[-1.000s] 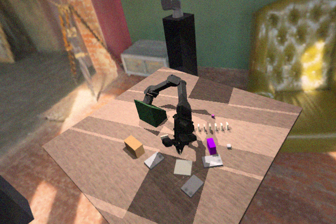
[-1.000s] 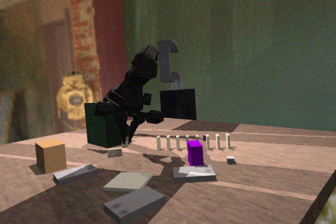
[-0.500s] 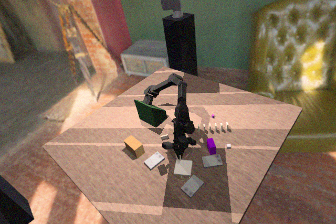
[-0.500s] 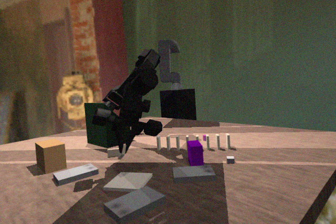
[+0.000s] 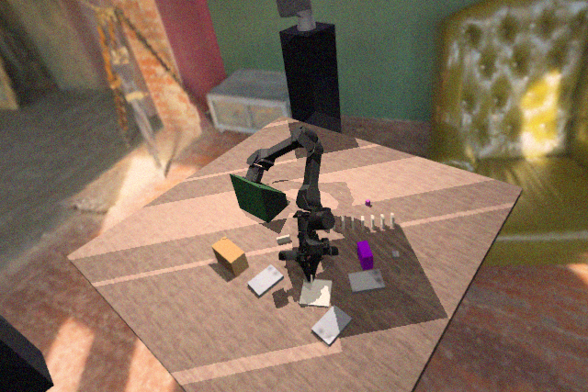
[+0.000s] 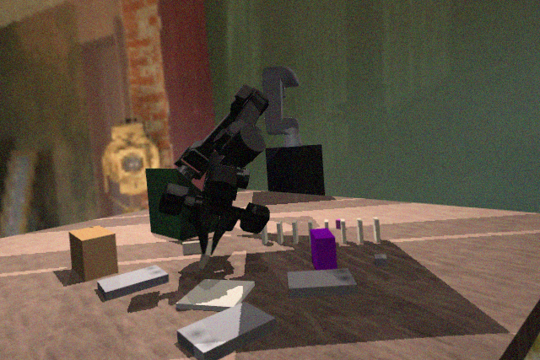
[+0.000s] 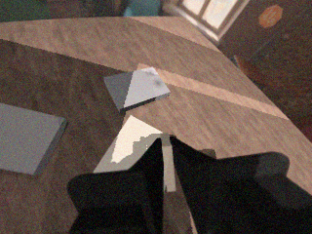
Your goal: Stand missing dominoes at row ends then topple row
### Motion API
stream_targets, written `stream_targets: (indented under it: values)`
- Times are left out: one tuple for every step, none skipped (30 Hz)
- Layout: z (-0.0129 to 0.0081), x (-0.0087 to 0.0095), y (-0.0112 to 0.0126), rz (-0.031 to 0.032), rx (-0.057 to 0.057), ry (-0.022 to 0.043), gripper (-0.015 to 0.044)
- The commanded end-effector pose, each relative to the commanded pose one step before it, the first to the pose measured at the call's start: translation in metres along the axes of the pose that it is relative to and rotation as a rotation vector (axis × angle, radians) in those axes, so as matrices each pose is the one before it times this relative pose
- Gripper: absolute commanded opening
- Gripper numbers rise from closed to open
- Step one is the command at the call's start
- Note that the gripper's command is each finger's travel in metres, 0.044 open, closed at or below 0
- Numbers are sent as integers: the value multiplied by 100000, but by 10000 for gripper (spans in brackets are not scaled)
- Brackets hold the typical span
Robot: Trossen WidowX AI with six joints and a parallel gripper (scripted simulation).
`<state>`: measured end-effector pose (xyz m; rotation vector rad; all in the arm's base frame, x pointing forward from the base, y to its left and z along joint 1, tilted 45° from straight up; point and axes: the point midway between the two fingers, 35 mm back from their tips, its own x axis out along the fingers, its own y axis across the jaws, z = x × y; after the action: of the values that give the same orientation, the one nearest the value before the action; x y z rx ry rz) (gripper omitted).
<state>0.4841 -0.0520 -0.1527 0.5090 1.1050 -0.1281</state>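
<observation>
My gripper point(image 5: 310, 275) point(image 6: 205, 258) point(image 7: 165, 140) points down and is shut on a thin pale domino point(image 7: 168, 163). It hangs low over the far edge of a pale flat slab point(image 5: 317, 294) point(image 6: 216, 293) point(image 7: 131, 141). The standing row of several pale dominoes point(image 5: 367, 221) point(image 6: 320, 231) is on the table to the right of the arm, well apart from the gripper. Another domino point(image 5: 283, 239) point(image 6: 191, 247) lies flat to the left of the gripper. A small grey piece point(image 5: 395, 253) point(image 6: 380, 258) lies in front of the row's right end.
A purple block point(image 5: 365, 254) point(image 6: 323, 248) stands just in front of the row. Grey slabs point(image 5: 265, 279) point(image 5: 366, 280) point(image 5: 331, 324) point(image 7: 137, 88) lie around the gripper. An orange box point(image 5: 230, 255) point(image 6: 93, 251) and a green wedge point(image 5: 257, 197) point(image 6: 165, 203) stand to the left.
</observation>
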Motion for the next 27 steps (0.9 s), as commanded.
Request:
stream_targets:
  values:
    - [-107,-80,132,-926,1370,-6193,21]
    - [-29,-34,34,-74,292,-1434,21]
    - [-29,-43,35,-58,304,-1437,21]
    - [-28,-51,36,-42,315,-1439,21]
    - [-28,-60,37,-26,327,-1442,21]
    - [-27,-69,38,-10,339,-1444,21]
    - [-26,-78,39,5,350,-1445,21]
    - [-25,-86,40,21,362,-1447,21]
    - [-24,-95,41,37,374,-1448,21]
    - [-22,-104,41,53,386,-1449,21]
    - [-20,-112,42,69,398,-1450,21]
    - [-18,-121,43,85,410,-1451,21]
    - [-16,-130,44,100,422,-1451,21]
    - [-14,-138,45,116,434,-1451,21]
    - [-11,-147,46,131,446,-1451,21]
    - [-8,-155,46,147,459,-1451,21]
    - [-5,-164,47,162,471,-1450,21]
    - [-2,-172,48,177,483,-1450,21]
    - [1,-180,49,193,496,-1449,21]
    - [5,-188,50,208,508,-1447,21]
    - [9,-196,51,223,521,-1446,21]
    - [13,-204,52,238,533,-1444,21]
    - [17,-212,53,253,546,-1443,21]
    - [22,-219,54,267,559,-1440,21]
    - [26,-227,55,282,571,-1438,21]
    - [31,-234,56,296,584,-1436,21]
    - [36,-242,58,311,597,-1433,21]
